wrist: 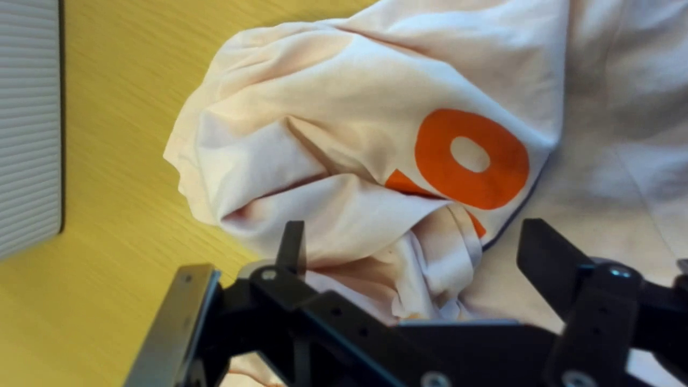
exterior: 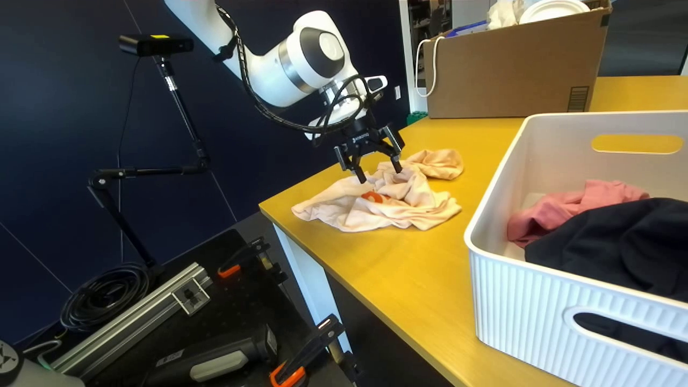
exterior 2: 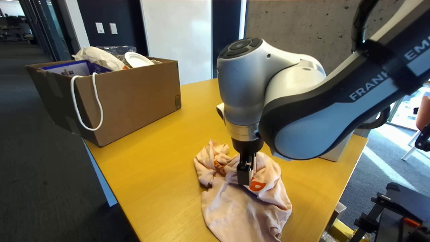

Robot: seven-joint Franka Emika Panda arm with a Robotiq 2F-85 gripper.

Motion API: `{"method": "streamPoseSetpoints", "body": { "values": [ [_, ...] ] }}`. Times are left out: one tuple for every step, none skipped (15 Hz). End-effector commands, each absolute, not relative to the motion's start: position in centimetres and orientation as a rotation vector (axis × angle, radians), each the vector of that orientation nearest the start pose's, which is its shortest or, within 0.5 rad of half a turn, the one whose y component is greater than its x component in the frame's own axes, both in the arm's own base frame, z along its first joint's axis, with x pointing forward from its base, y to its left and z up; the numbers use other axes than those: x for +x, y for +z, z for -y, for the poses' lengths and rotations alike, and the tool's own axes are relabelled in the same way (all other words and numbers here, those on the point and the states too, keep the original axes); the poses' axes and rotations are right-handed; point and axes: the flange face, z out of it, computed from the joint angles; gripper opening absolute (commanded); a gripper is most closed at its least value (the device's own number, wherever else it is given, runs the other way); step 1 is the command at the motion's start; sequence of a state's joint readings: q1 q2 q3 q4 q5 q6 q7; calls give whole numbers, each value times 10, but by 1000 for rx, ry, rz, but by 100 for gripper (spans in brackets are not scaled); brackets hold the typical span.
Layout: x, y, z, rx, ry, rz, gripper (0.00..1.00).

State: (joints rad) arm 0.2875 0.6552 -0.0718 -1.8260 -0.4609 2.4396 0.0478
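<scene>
While gripper (exterior: pixel 379 175) gapes wide, empty, over pink cloth (exterior 2: pixel 242 205), arm (exterior 2: pixel 312 126) reads "FRANK", "EMI".

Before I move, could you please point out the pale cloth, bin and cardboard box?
Pale cloth (exterior 2: pixel 235 205), in an exterior view: smooth part.
Bin (exterior: pixel 521 306), in an exterior view: ribbed wall.
Cardboard box (exterior: pixel 510 70), in an exterior view: brown side.

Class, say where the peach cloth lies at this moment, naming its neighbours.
In an exterior view, the peach cloth lies on the table, left of the bin and below the open hand.
</scene>
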Motion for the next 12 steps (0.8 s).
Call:
{"method": "streamPoseSetpoints", "body": {
  "values": [
    [614,184,-133,-3202,58,1236,100],
    [610,189,-131,-3160,75,1308,100],
    [607,192,-128,-3104,105,1378,100],
    [604,194,-125,-3048,133,1440,100],
    [602,195,-122,-2997,149,1512,100],
    [603,198,-119,-2938,168,1570,100],
    [602,204,-117,-2878,173,1622,100],
    [600,208,-117,-2813,187,1655,100],
    [594,214,-120,-2756,245,1635,100],
    [606,196,-119,-2867,197,1601,100],
    [604,200,-118,-2824,222,1611,100],
    [603,205,-119,-2803,228,1619,100]
  ]
}}
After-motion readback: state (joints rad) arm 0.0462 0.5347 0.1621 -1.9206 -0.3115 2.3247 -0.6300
